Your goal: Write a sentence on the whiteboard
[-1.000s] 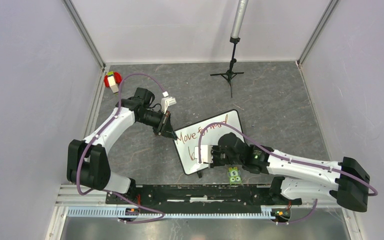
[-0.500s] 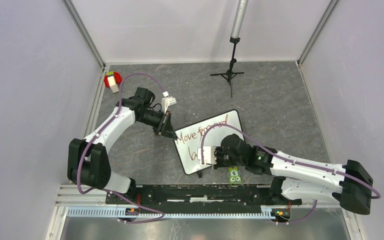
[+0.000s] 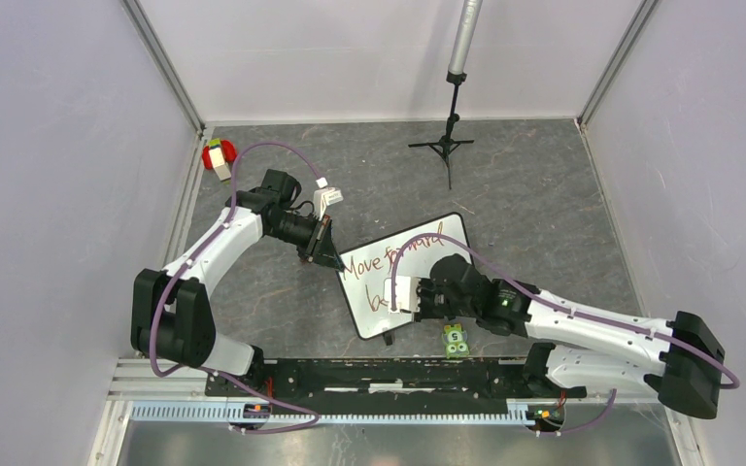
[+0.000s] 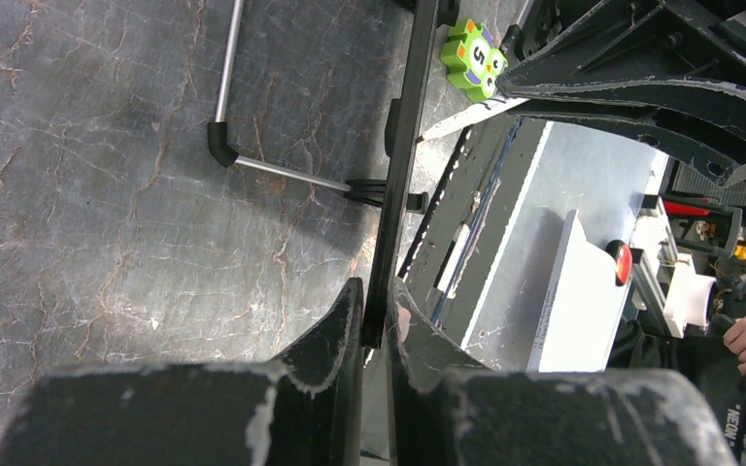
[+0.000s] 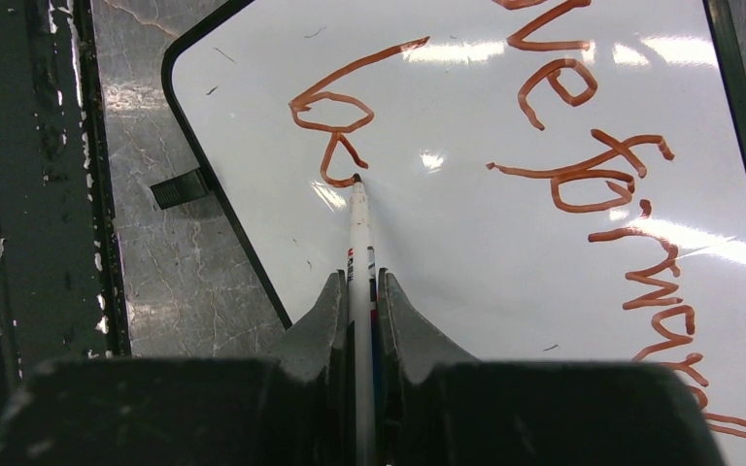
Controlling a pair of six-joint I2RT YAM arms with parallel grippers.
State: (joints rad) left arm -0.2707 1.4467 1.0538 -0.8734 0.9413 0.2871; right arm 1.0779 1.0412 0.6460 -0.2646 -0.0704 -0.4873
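Two lines of the sentence (image 5: pixel 563 175) sit on the whiteboard (image 5: pixel 466 291) between my arms. My right gripper (image 5: pixel 359 282) squeezes the marker (image 5: pixel 357 218), which points straight out, tip touching the board at the second line's end. My left gripper (image 4: pixel 376 291) pinches the board's edge, so I think the next stroke is the right arm's.

Tilted whiteboard (image 3: pixel 455 239) with reddish-brown sentence (image 3: pixel 364 264); left arm (image 3: pixel 223 238) at its left edge; right arm (image 3: pixel 583 325) over its lower part

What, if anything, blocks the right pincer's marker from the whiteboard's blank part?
Nothing visible. The thin white marker in the right pincer touches the glossy white, black-rimmed whiteboard, bare surface right beside its tip.
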